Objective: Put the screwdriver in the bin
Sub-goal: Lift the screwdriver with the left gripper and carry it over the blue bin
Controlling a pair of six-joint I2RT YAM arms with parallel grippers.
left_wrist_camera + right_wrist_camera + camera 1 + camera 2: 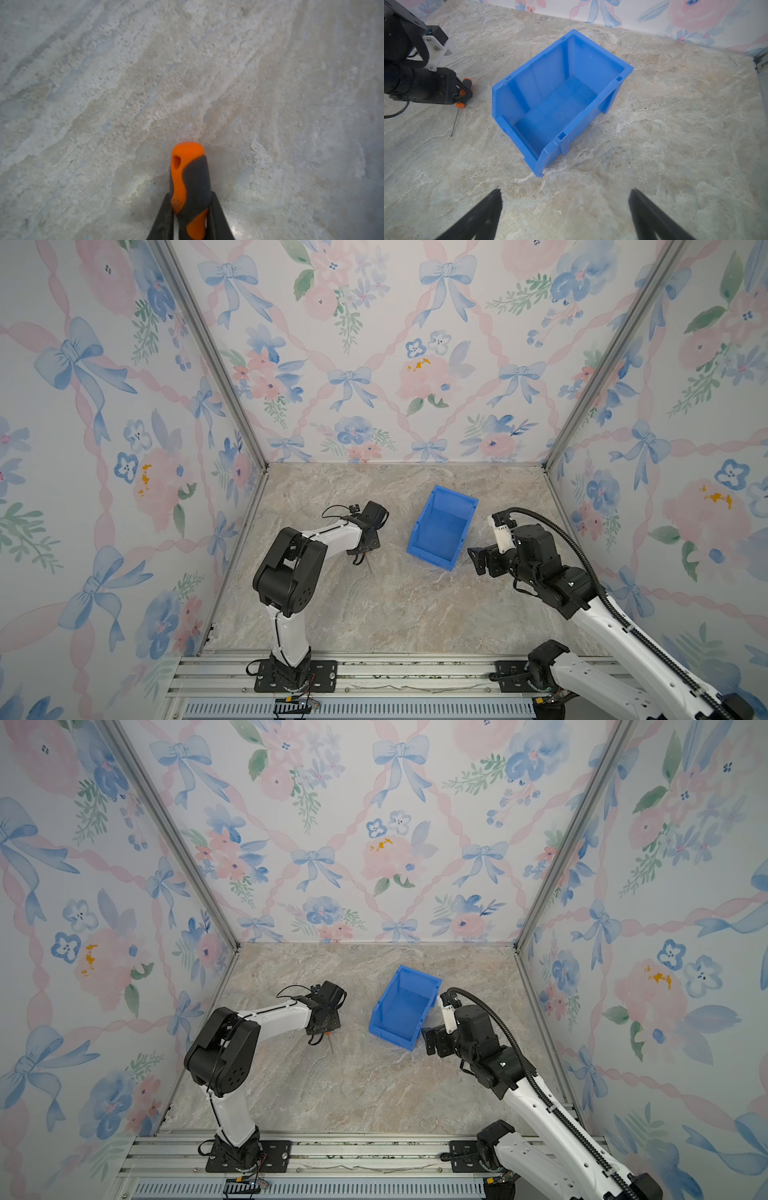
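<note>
Screwdriver [189, 187] sits clamped in the left pincer [190, 197], whose two black fingers [164, 218] press against the sides of the orange-and-black handle; the butt of the handle juts out past the fingertips, low over the marble table [104, 83]. From the right wrist camera the same grip shows from the side: the left pincer [464, 91] is clenched around the handle, and the screwdriver [460, 105] hangs its thin silver shaft out below the fingers, sloping down toward the table; whether the tip touches the surface cannot be told. In both top views the shaft pokes out just under the left pincer [363, 556] [322, 1038] as a thin dark line; the screwdriver [368, 566] [331, 1045] is outside the bin [422, 526] [384, 1006].

That blue bin [550, 62] stands upright on the table between the two pincers, nearer the right one and apart from the left one; its cut-down side faces the near edge of the table [374, 614]. The right pincer [565, 190] is released, its fingers [488, 209] spread wide with only bare marble between them; it hovers just beside the near right corner of the bin, pointing at it [478, 562] [430, 1042].
</note>
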